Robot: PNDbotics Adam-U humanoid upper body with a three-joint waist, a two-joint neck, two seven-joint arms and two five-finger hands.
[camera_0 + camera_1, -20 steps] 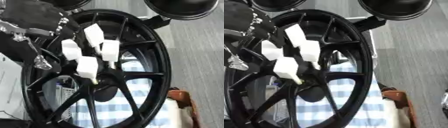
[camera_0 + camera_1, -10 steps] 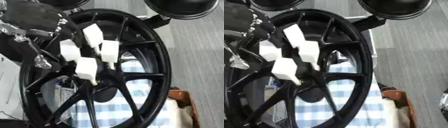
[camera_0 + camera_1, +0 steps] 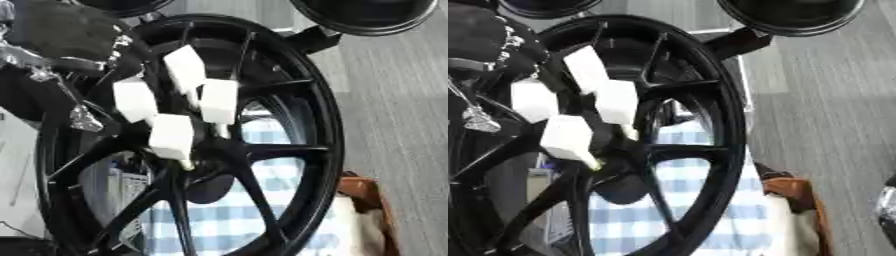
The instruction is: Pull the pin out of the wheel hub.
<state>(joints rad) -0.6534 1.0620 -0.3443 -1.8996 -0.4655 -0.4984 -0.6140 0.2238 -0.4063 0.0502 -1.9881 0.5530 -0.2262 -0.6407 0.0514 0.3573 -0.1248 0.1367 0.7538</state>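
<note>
White blocks on pegs are standing around the hub centre of the wheel [image 3: 306, 120]. Wheel's lower rim is running off btm edge. Checked cloth [image 3: 702, 200] is showing thru spokes and beyond rim at lower right.

Your left robot hand [image 3: 570, 115] at the black wheel hub [image 3: 623, 150], white blocks on pegs close at its centre, blue checked cloth [image 3: 684, 200] behind the spokes

no readable text, labels, brands, numbers or signs anywhere
</note>
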